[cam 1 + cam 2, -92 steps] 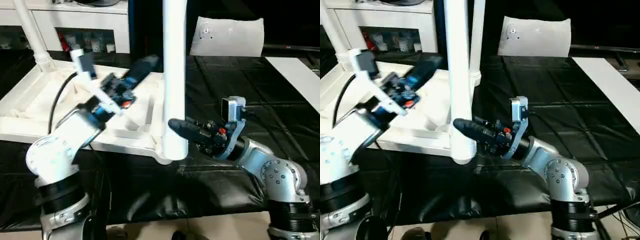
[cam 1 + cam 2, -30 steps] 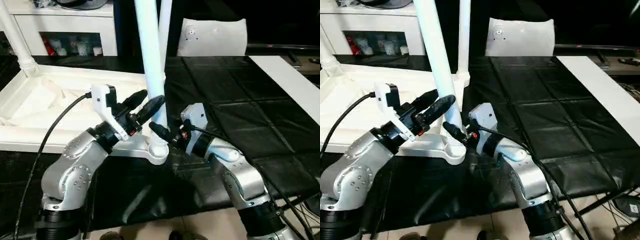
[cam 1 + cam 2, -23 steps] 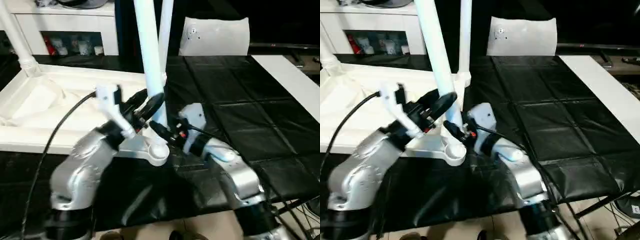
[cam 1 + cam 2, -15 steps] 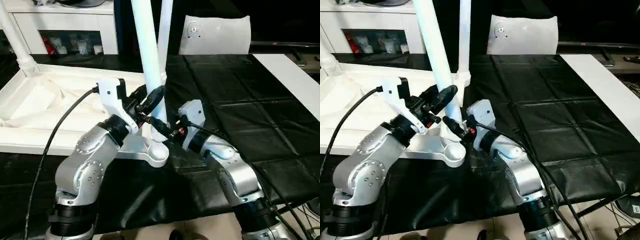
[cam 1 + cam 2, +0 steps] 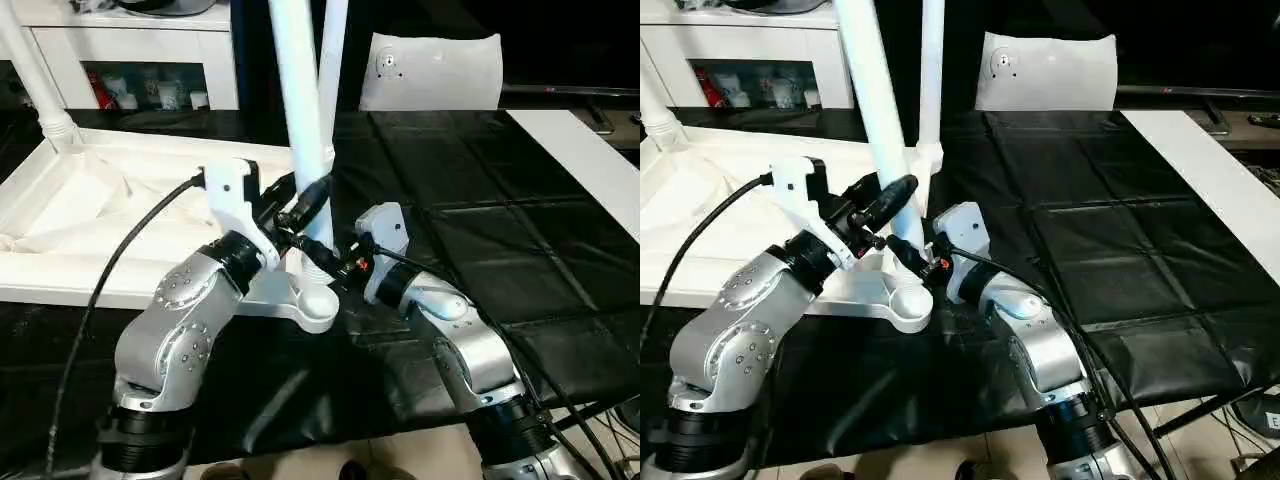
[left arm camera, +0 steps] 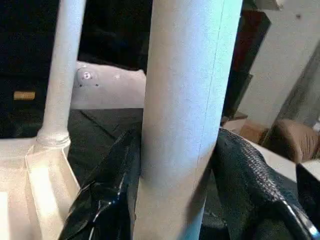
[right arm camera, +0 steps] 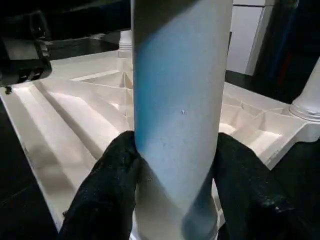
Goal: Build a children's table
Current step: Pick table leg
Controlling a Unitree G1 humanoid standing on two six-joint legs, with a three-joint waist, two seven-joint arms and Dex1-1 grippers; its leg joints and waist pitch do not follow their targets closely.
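The children's table lies upside down on the black cover, its white ribbed top [image 5: 90, 210] to my left. One leg [image 5: 40, 85] stands in the far left corner, another [image 5: 332, 60] in the far right corner. A third leg [image 5: 300, 100] leans slightly left over the near right corner, whose round socket [image 5: 318, 300] shows open. My left gripper [image 5: 305, 205] is shut on this leg [image 6: 185, 100], fingers [image 6: 107, 190] pressing both sides. Just below it, my right gripper [image 5: 318, 258] is shut on the same leg [image 7: 180, 100]. The leg's foot is out of view at the top.
A white cabinet with shelves [image 5: 130, 60] stands behind the table top. A white pouch-like object [image 5: 435, 70] sits at the back, and a white board [image 5: 585, 150] runs along the right. The black cover [image 5: 480, 230] stretches to my right. A black cable [image 5: 110, 280] hangs from my left wrist.
My left gripper's fingers have come together on the tilted leg. My right gripper has kept its hold, and the leg has stayed over the near right corner.
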